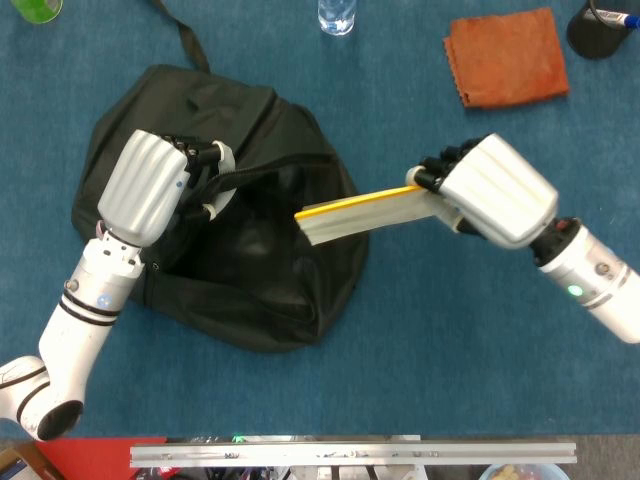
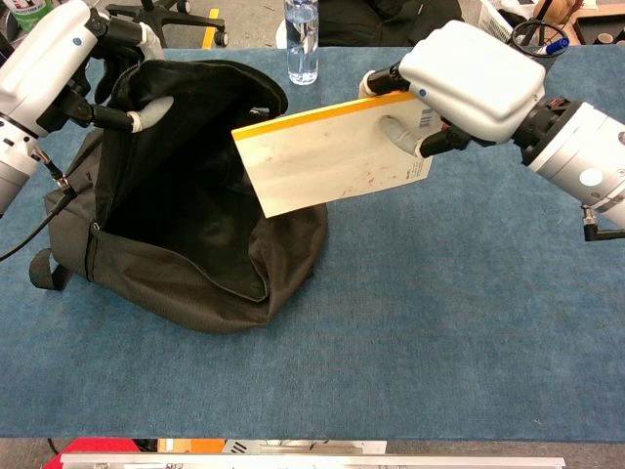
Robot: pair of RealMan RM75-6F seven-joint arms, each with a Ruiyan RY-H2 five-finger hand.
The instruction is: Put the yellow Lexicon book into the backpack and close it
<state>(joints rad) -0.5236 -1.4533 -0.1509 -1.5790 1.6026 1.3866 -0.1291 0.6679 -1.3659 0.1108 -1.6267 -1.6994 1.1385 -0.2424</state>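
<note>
The black backpack [image 1: 250, 290] [image 2: 186, 254] lies on the blue table with its mouth gaping wide. My left hand [image 1: 160, 185] [image 2: 73, 63] grips the upper rim of the opening and holds it up. My right hand [image 1: 490, 190] [image 2: 469, 73] holds the yellow Lexicon book [image 1: 360, 212] [image 2: 332, 156] by its right end. The book is tilted, yellow edge up, pale cover toward the chest camera. Its left corner hangs over the mouth of the backpack, just above the right rim.
A clear water bottle [image 1: 336, 15] [image 2: 302, 39] stands at the table's far edge, behind the bag. An orange cloth [image 1: 507, 57] lies at the back right, with a dark pen holder [image 1: 598, 28] [image 2: 535, 34] beside it.
</note>
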